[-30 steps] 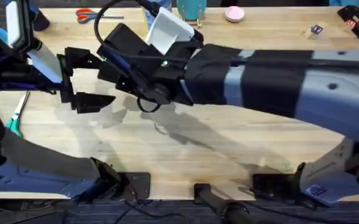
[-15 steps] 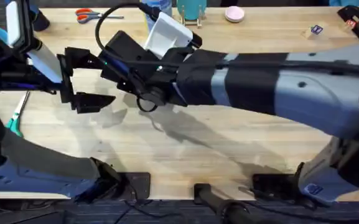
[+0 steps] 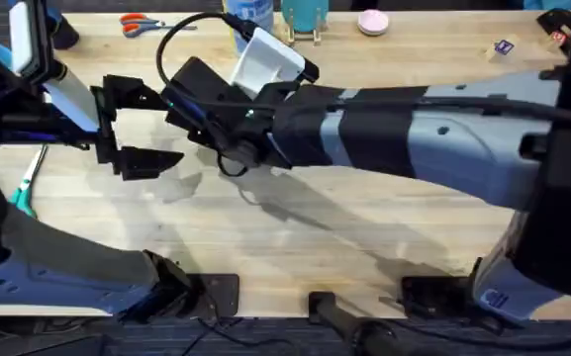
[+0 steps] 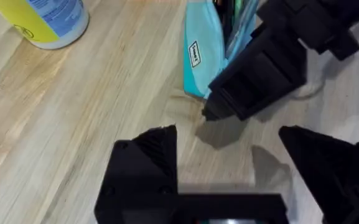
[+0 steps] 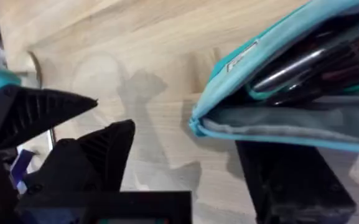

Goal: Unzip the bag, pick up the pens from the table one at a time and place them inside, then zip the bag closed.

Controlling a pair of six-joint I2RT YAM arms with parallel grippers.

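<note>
The turquoise bag (image 5: 272, 118) lies on the table (image 3: 344, 237) with its zipper open. Several dark pens (image 5: 303, 59) lie inside it. My right gripper (image 5: 188, 140) is open and hovers right at the bag's open end, one finger (image 5: 291, 177) just below the bag's lower lip. In the left wrist view the bag (image 4: 199, 53) stands a short way beyond my open left gripper (image 4: 229, 134), with the right gripper (image 4: 260, 68) pressed against its side. From overhead, the left gripper (image 3: 156, 127) faces the right gripper (image 3: 188, 99) at the table's left.
A yellow-and-blue container (image 4: 45, 22) stands near the bag. Orange-handled scissors (image 3: 142, 22), a teal holder (image 3: 303, 15) and a pink round object (image 3: 371, 22) line the far edge. A slim teal-tipped tool (image 3: 28, 178) lies at the left edge.
The right arm has come down a little. The left arm has stayed put.
</note>
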